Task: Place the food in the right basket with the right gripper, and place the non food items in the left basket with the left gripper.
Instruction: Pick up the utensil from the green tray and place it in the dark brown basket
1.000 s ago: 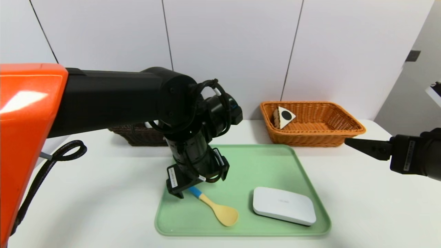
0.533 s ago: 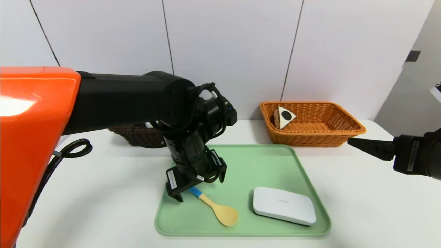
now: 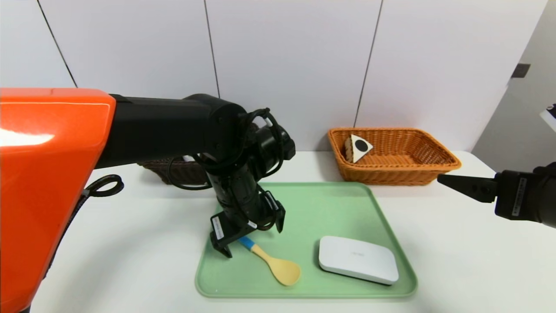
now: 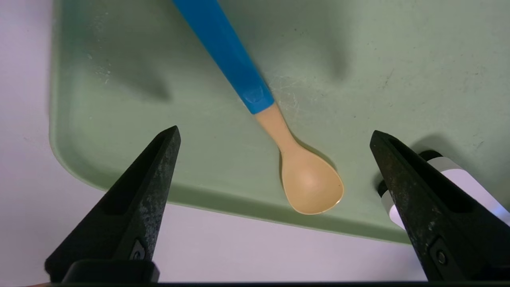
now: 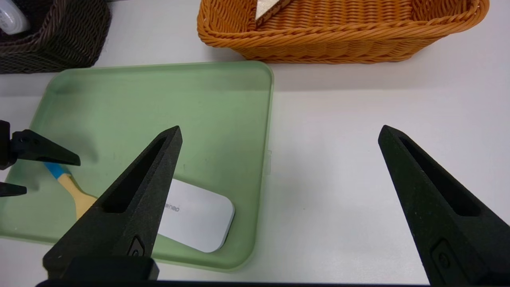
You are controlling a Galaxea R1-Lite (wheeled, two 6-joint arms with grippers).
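Observation:
The yellow spoon with blue handle point(image 3: 271, 261) point(image 4: 279, 131) lies on the green tray, and the flat white box point(image 3: 358, 259) point(image 5: 199, 217) lies to its right. My left gripper point(image 3: 236, 244) point(image 4: 275, 131) is open just above the spoon, its fingers straddling the join of handle and bowl. The cake slice point(image 3: 358, 148) point(image 5: 267, 7) leans in the orange right basket point(image 3: 391, 174) point(image 5: 338, 40). The small bottle point(image 5: 10, 18) lies in the dark brown left basket point(image 3: 173, 171) point(image 5: 55, 44), mostly hidden behind my left arm. My right gripper point(image 3: 443, 179) point(image 5: 279, 128) hangs open and empty right of the tray.
The green tray point(image 3: 330, 208) point(image 4: 119, 99) point(image 5: 159, 99) sits mid-table in front of both baskets. The white table point(image 3: 456, 243) reaches the wall behind the baskets. My left arm's orange shell fills the left of the head view.
My left gripper has dropped a little lower over the spoon's blue handle and stays open. The right gripper has barely moved.

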